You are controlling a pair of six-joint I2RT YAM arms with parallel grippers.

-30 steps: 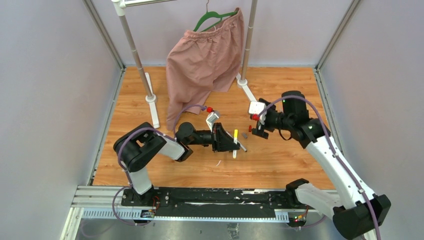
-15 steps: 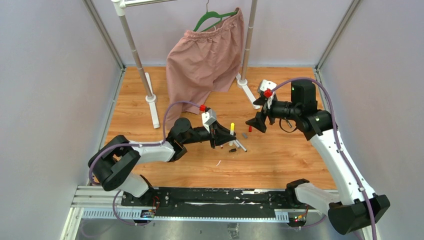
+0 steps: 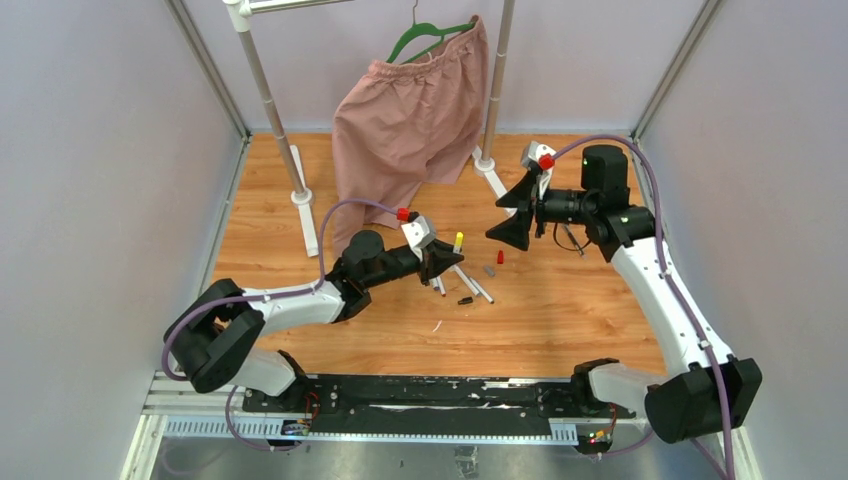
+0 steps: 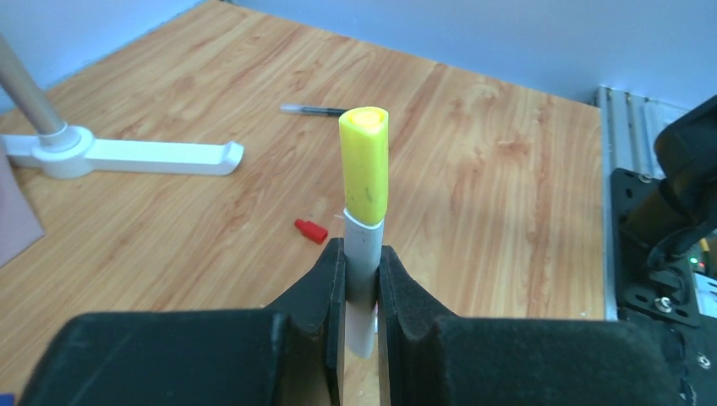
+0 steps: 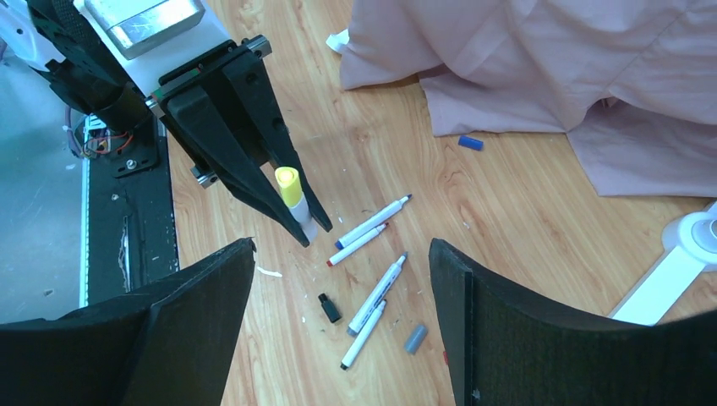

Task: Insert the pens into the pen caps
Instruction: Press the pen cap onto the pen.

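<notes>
My left gripper [image 3: 440, 262] is shut on a white pen [image 4: 363, 254] with a yellow cap [image 4: 364, 165] on its end, and holds it above the wooden floor; it also shows in the right wrist view [image 5: 292, 194]. My right gripper [image 3: 512, 215] is wide open and empty, raised above the loose pens. Below it lie a blue-tipped pen [image 5: 372, 222], a red-tipped pen [image 5: 357, 245], a grey pen [image 5: 379, 292] and a black-tipped pen [image 5: 363, 334]. A black cap [image 5: 329, 308], a grey cap [image 5: 415, 338], a blue cap [image 5: 471, 143] and a red cap [image 4: 311, 230] lie loose.
Pink shorts [image 3: 410, 120] hang on a green hanger [image 3: 425, 35] from a white clothes rack whose feet [image 3: 305, 215] stand on the floor. A dark pen [image 4: 313, 109] lies beyond the red cap. A black rail [image 3: 420, 395] runs along the near edge.
My left gripper has carried the yellow-capped pen farther from the base and a little left. My right gripper has lifted and moved a little toward the far side.
</notes>
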